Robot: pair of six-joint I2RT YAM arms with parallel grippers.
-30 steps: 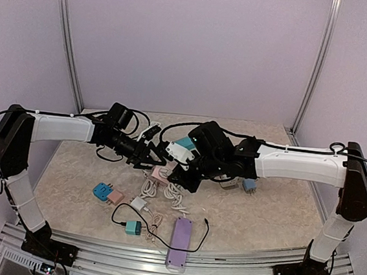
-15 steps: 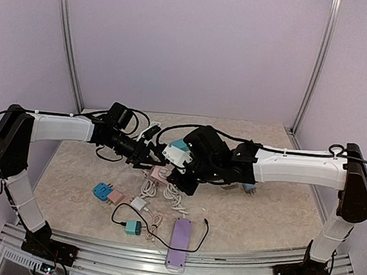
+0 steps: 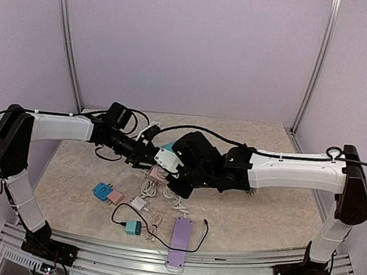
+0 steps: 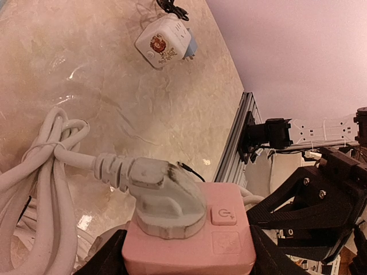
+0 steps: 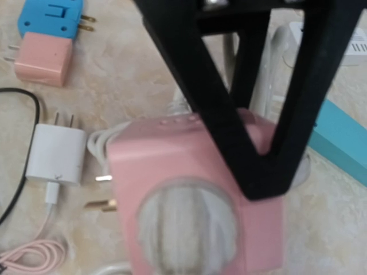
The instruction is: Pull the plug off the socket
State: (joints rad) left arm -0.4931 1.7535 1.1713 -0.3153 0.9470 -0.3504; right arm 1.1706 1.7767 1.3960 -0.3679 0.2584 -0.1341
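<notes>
White plug (image 4: 166, 197) seated in pink socket (image 4: 192, 247); left gripper (image 4: 188, 262) clamps the socket, right gripper (image 5: 258, 186) nearly closed, tips just beside the plug.

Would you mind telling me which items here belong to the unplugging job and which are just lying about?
Job: pink socket, white plug, left gripper, right gripper.
Lying about: blue adapter, pink charger, white charger, teal adapter, purple power strip, white cube adapter.
</notes>
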